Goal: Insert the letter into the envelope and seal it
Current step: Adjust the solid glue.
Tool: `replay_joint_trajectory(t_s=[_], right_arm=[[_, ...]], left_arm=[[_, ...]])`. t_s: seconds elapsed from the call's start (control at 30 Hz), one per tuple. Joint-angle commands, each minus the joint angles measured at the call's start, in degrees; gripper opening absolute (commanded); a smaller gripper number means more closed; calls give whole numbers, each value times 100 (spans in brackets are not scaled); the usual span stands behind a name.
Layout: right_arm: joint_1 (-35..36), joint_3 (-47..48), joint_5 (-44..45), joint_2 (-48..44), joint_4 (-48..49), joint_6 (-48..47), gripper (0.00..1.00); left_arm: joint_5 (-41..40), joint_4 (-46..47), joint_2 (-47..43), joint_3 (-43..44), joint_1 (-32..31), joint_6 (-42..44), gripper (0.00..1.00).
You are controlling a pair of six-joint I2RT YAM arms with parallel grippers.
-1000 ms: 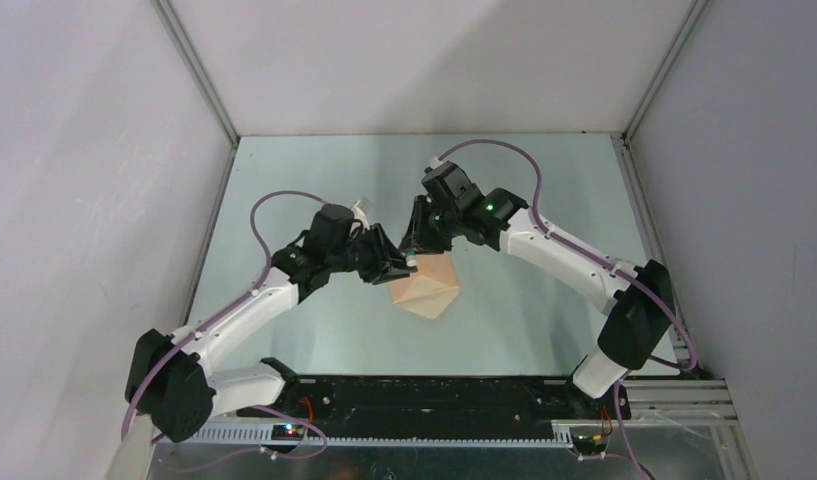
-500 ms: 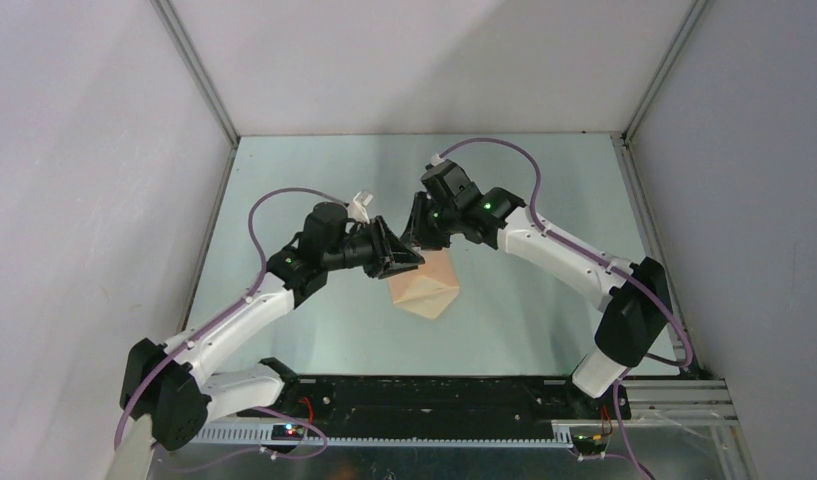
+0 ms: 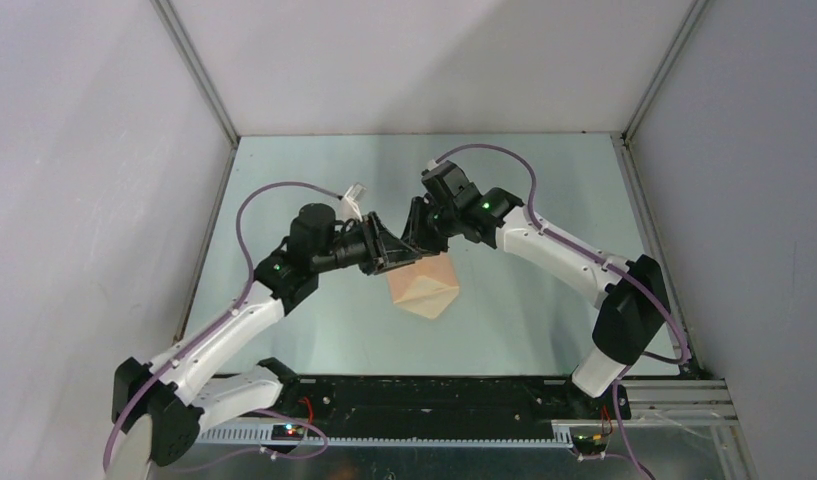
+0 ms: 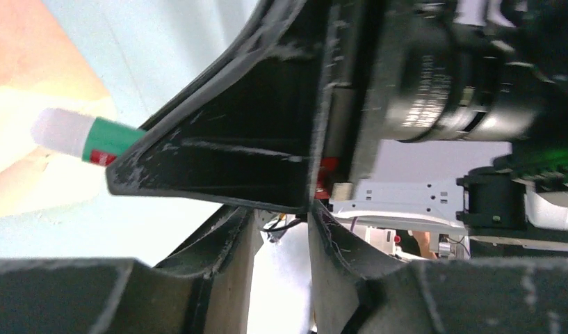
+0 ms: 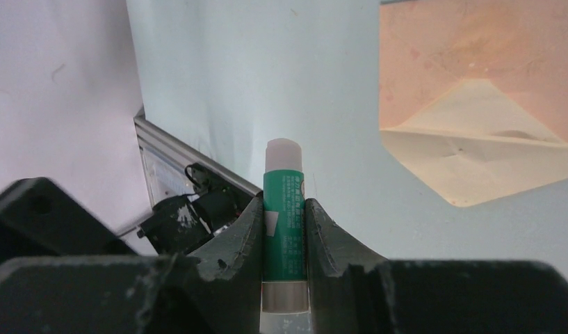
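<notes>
The tan envelope [image 3: 425, 291] lies flat on the table with its pale cream flap [image 5: 475, 161] open. In the right wrist view the envelope [image 5: 475, 76] lies up and to the right of the jaws. The letter does not show as a separate sheet. My right gripper [image 3: 416, 248] hovers at the envelope's far left corner, shut on a green glue stick [image 5: 284, 202] whose white tip is bare. My left gripper [image 3: 396, 258] is close beside it, jaws apart with nothing between them [image 4: 281, 233]. In the left wrist view the glue stick [image 4: 93, 138] pokes out past the right gripper's black finger [image 4: 232, 149].
Grey enclosure walls [image 3: 104, 150] close in the table on the left, back and right. A black rail [image 3: 434, 395] with the arm bases runs along the near edge. Purple cables [image 3: 284, 190] loop above both arms.
The left arm has lifted and turned its gripper further toward the right gripper. The right gripper, glue stick and envelope have stayed in place.
</notes>
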Motion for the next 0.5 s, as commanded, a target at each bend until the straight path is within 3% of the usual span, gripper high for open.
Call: replay_joint_trajectory(t_s=[0.0,0.2,0.33,0.47], right_arm=[[-44,-16,-489,-77,-48,-125,0],[-153,-77,-728,-137,30,-125,0],[-303,-124,-961,-155,-102,-380,0],[-428,-107,-1389,-112,-203,-717,0]], left_arm=[[105,647,-200,258,11,220,37],[496,1529,-338,-9,119,-113,37],[492,924,-684,5,497,191,40],[691,1141,-787,-394,979,-174,40]])
